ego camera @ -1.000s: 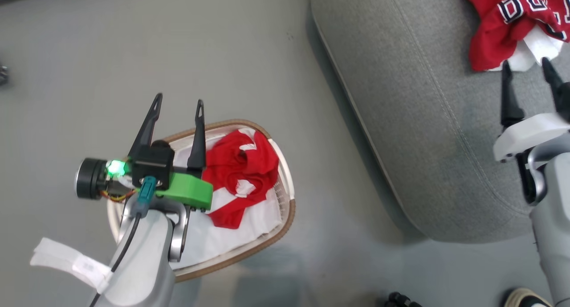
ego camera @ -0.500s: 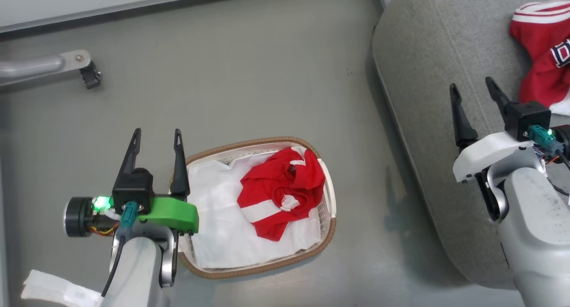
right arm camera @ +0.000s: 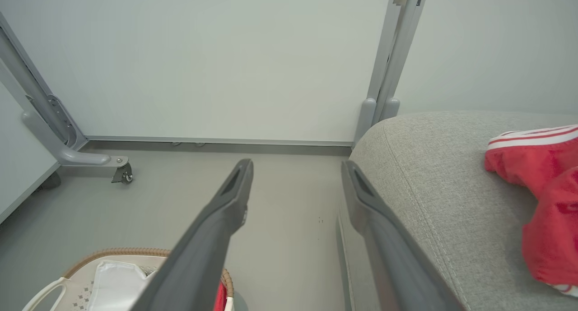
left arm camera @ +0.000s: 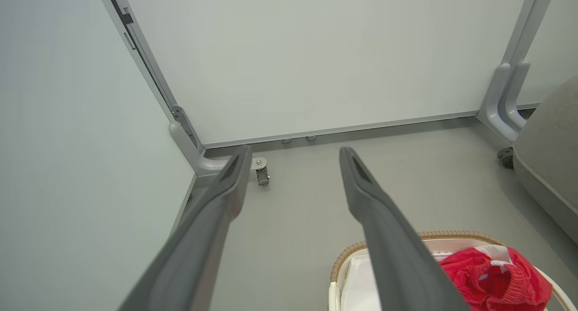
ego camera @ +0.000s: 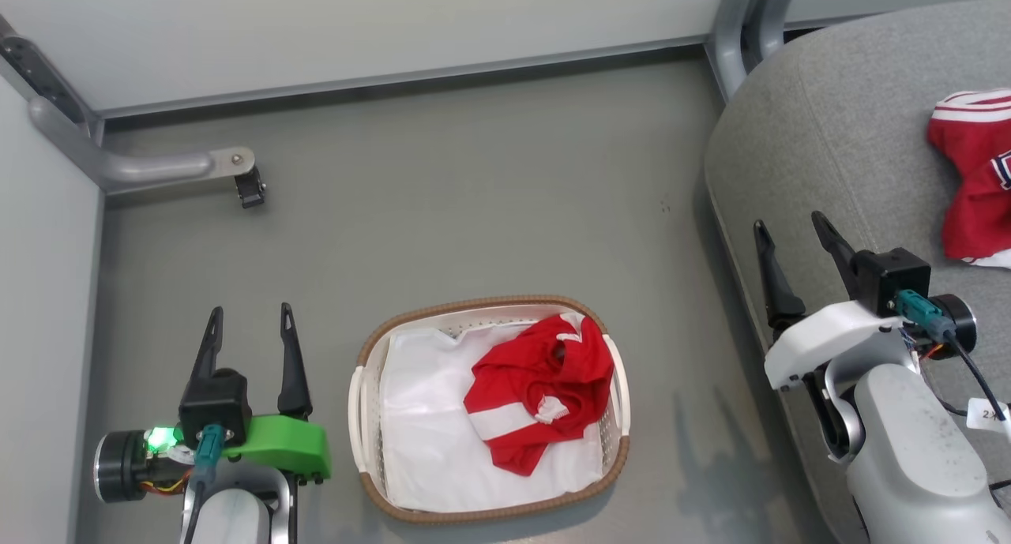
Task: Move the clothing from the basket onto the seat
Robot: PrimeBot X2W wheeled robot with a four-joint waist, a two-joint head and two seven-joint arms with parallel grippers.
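lying: red jersey (ego camera: 545, 390) in basket (ego camera: 474, 302) | left gripper (ego camera: 250, 310) jaws spread | right gripper (ego camera: 788, 220) jaws spread

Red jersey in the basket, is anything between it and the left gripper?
Nothing lies over the red jersey; it sits atop the white sheet. The open left gripper hovers left of the basket, so just its left rim stands between them.

Lab test cell dressed up as a living-room corner, not a real home. Behind the basket (ego camera: 474, 302): plain pale partition panels (ego camera: 395, 31) on grey metal posts (ego camera: 738, 31), one foot ending in a caster (ego camera: 251, 190). Another panel stands left of the basket. Smooth grey floor (ego camera: 474, 173) under the basket. Right of the basket, a grey fabric sofa seat (ego camera: 837, 157) with a red jersey (ego camera: 971, 212) on it.
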